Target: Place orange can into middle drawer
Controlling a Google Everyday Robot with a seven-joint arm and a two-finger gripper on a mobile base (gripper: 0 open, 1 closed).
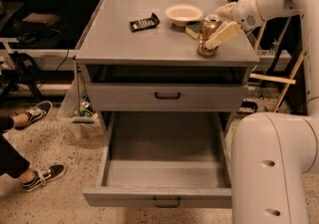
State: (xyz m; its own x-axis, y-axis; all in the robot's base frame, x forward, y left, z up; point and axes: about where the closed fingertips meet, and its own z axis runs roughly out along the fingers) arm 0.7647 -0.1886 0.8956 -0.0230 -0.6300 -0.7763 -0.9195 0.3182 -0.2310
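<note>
The orange can (208,35) stands upright near the right front edge of the grey cabinet top (134,44). My gripper (219,23) reaches in from the right at can height. Its pale fingers (223,34) are open and straddle the can's right side, one behind it and one in front. The middle drawer (164,170) is pulled wide out below, and its plain grey inside holds nothing. Its black bar handle (166,202) faces the camera.
A green-and-yellow sponge (193,30) and a white bowl (183,14) sit just behind the can. A black flat packet (144,22) lies mid-top. The upper drawer (167,96) is shut. My white body (271,168) stands at the drawer's right. A person's shoes (44,175) are at left.
</note>
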